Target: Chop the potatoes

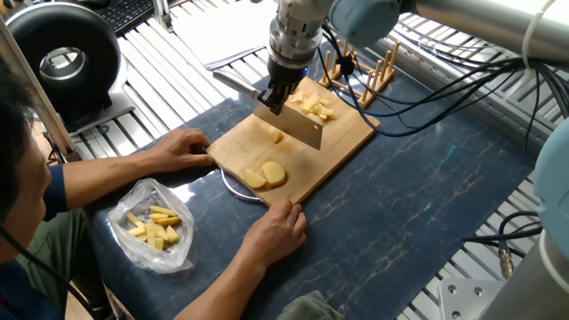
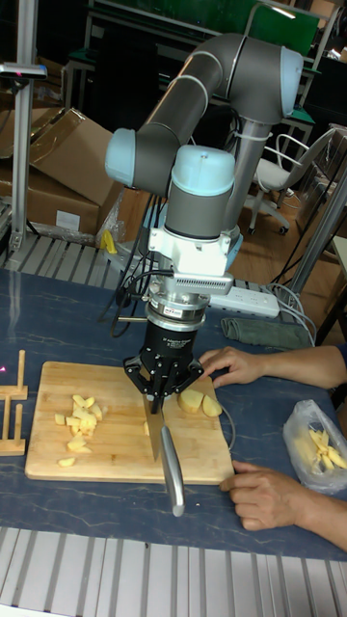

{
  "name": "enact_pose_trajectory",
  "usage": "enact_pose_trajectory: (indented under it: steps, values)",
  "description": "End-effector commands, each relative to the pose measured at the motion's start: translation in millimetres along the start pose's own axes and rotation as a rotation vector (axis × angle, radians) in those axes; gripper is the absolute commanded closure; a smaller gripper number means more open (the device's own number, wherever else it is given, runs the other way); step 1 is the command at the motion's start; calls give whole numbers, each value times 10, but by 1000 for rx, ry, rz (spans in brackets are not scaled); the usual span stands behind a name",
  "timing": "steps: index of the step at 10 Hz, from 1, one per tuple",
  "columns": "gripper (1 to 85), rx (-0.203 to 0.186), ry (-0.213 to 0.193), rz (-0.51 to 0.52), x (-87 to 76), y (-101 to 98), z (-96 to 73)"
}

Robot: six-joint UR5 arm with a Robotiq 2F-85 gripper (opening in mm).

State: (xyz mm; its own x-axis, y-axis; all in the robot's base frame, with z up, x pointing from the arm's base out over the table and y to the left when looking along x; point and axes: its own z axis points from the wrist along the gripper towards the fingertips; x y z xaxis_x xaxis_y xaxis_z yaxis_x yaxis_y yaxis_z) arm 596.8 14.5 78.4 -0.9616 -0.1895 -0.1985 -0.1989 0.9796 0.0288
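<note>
My gripper [image 1: 277, 94] [image 2: 162, 388] is shut on a knife [image 1: 290, 125] [image 2: 155, 436], gripping the top of its blade, with the handle [image 2: 173, 477] sticking out toward the board's edge. The blade hangs low over the middle of the wooden cutting board [image 1: 333, 153] [image 2: 116, 461]. A small potato piece [image 1: 277, 136] lies right beside the blade. Several chopped potato chunks [image 1: 314, 108] [image 2: 79, 417] are piled at the far end of the board. Two larger potato slices [image 1: 267, 175] [image 2: 199, 401] rest at the near end.
A person's hands [image 1: 182, 147] [image 1: 277, 231] hold the board at two edges. A clear plastic bag [image 1: 153, 226] [image 2: 313, 447] with yellow pieces lies on the dark mat. A wooden rack [image 1: 364, 69] stands beyond the board, and cables run to the right.
</note>
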Motion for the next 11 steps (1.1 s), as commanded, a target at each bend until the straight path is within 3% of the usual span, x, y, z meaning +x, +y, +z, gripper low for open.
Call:
enact_pose_trajectory:
  steps: [1,8,9,11]
  values:
    - [847,-11,-8,6,0,1,17]
    - [847,-7,-62,-2,-17,-21,212]
    - [847,-11,-54,-10,17,-30,160]
    - [847,-28,10,-28,122,-38,-197]
